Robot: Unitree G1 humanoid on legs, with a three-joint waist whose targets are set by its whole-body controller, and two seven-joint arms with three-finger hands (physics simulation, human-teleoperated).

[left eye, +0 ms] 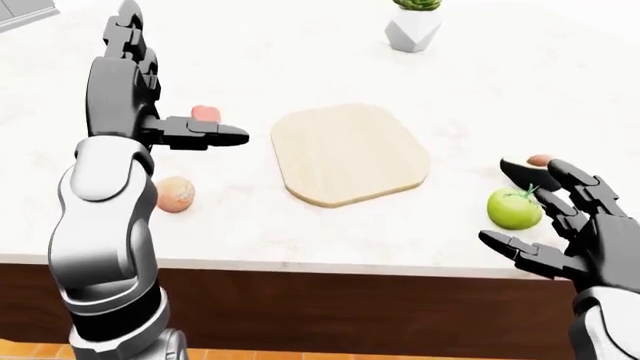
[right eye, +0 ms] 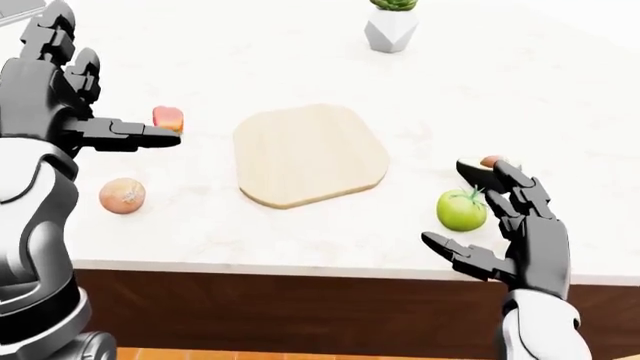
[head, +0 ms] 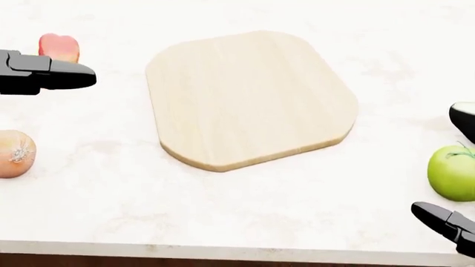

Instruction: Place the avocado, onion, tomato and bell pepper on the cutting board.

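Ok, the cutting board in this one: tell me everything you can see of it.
The cutting board is a pale wood-grain slab, roughly square with rounded corners and a thin visible edge. It lies flat on the white marbled counter, turned slightly askew to the counter's edge, mid-view. Nothing rests on it and neither hand touches it.

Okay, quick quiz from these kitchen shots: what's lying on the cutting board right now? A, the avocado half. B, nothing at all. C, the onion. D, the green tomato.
B: the cutting board is bare in every view; the onion lies off to its left on the counter, and the green tomato and avocado lie off to its right.
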